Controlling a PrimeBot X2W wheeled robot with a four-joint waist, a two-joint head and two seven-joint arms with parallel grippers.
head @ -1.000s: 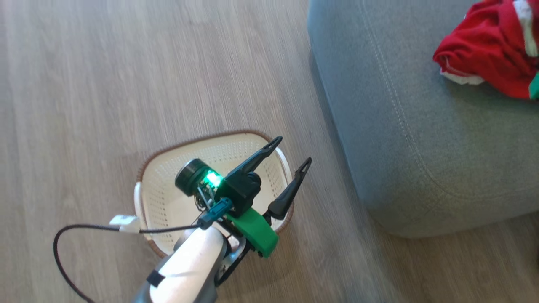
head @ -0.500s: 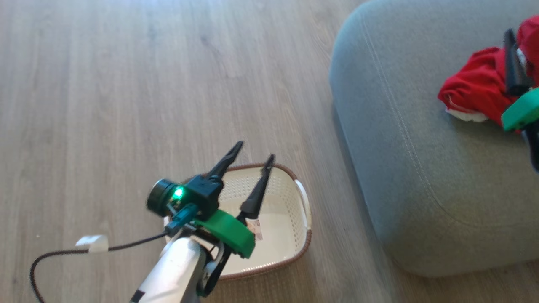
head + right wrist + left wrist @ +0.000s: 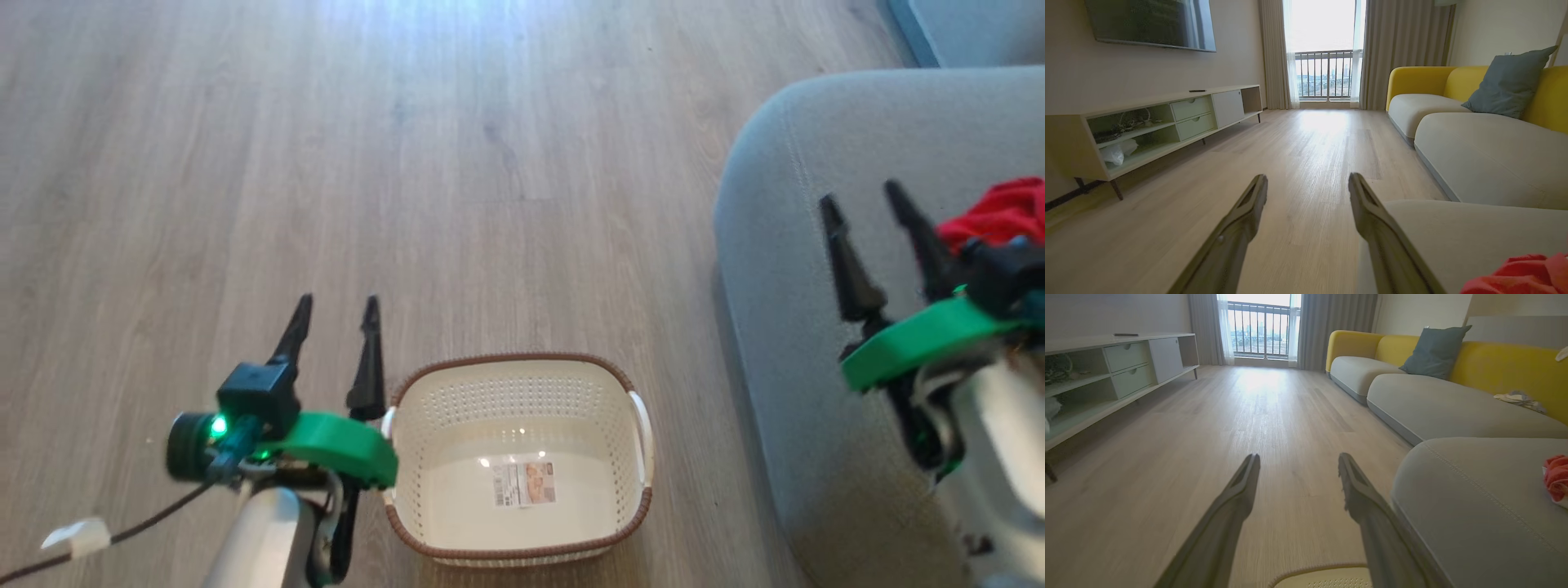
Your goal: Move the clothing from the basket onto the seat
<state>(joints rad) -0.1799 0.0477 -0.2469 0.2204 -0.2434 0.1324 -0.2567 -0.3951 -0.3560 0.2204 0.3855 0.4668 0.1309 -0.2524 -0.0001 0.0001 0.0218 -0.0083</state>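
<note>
Left gripper [image 3: 337,304] and right gripper [image 3: 861,196] pointed forward, well apart, each with its dark fingers [image 3: 369,359] spread wide, grasping nothing.

Perforated plastic basket [image 3: 516,398], matt cloth seat [image 3: 780,212]

Bare wooden floor [image 3: 490,163] is stretching wide ahead, giving free passage forward. The basket [image 3: 514,357] is sitting just right of the left gripper [image 3: 337,300], its mouth lying open upward. The grey seat [image 3: 775,204] is walling off the right side beneath the right gripper [image 3: 861,193], red clothing [image 3: 1000,214] heaped just beside it. A low cabinet [image 3: 1126,363] is lining the left wall.
</note>
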